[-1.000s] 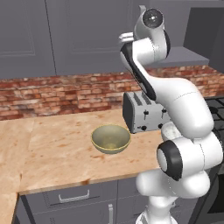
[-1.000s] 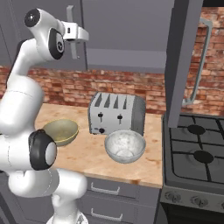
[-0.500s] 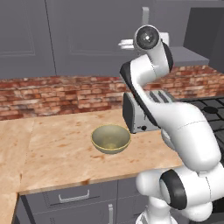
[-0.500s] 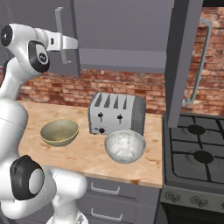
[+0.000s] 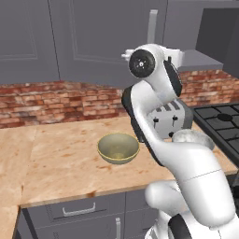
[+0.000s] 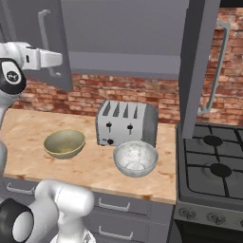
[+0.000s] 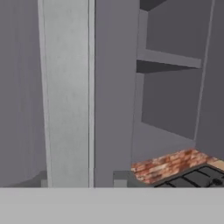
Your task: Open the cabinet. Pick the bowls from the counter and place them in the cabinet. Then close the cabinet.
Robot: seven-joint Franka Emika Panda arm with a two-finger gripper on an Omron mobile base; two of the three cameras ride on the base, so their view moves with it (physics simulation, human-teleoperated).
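The cabinet [image 6: 124,33] stands open above the counter [image 6: 93,169]. Its left door [image 6: 23,24] is swung out, and its silver handle [image 7: 68,96] runs close in front of the hand camera. My gripper [image 6: 60,60] is at that handle [image 6: 46,38]; its jaws are too small and hidden to read. The right door [image 6: 197,61] hangs open over the stove. Bare shelves [image 7: 170,59] show inside. The olive-tan bowl [image 6: 64,143] [image 5: 118,148] and the white marbled bowl [image 6: 135,158] [image 5: 192,138] sit on the counter [image 5: 56,161], far below the gripper.
A silver toaster [image 6: 126,123] [image 5: 171,119] stands behind the bowls against the red brick wall [image 6: 90,92]. A black gas stove [image 6: 213,166] adjoins the counter on the right. Grey drawer fronts [image 5: 79,210] run under the counter edge.
My hand has swung left and slightly down in the right base view, and the left door's handle has come along, leaving that door wider open.
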